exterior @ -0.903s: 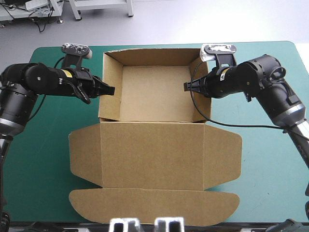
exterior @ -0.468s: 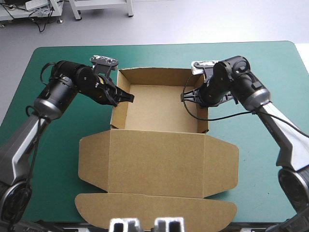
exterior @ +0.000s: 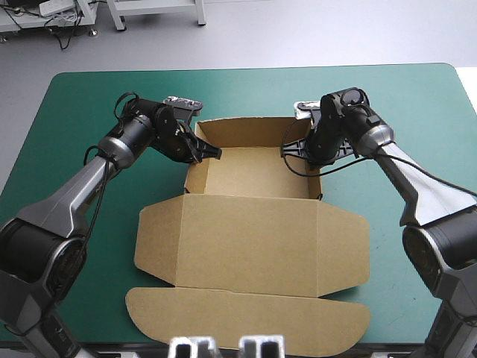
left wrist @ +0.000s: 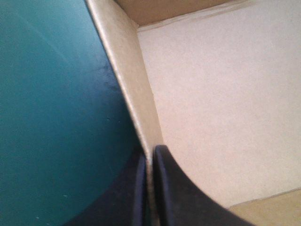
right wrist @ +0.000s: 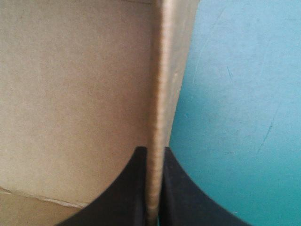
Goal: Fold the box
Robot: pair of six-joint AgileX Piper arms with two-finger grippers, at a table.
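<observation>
Box: our brown box (exterior: 253,239) lies mid-frame in the high view, with the open tray toward upper centre and the lid (exterior: 250,298) flat toward the bottom edge.
Left side wall (left wrist: 127,84): it's raised, its rim running straight away from the fingers.
Right side wall (right wrist: 157,70): also up, seen edge-on.
Left gripper (exterior: 212,154): it's left of the tray and clamped on that wall's rim, one black finger inside and one outside.
Right gripper (exterior: 287,149): it's right of the tray, pinching its wall the same way.
Cover: bare teal-green cover (exterior: 74,112) surrounds the box.
Step, as we read it: we're setting the box down on the table.
Doing it well: we'd move both arms evenly, grip firmly and avoid twisting, or the tray may skew or slide.
</observation>
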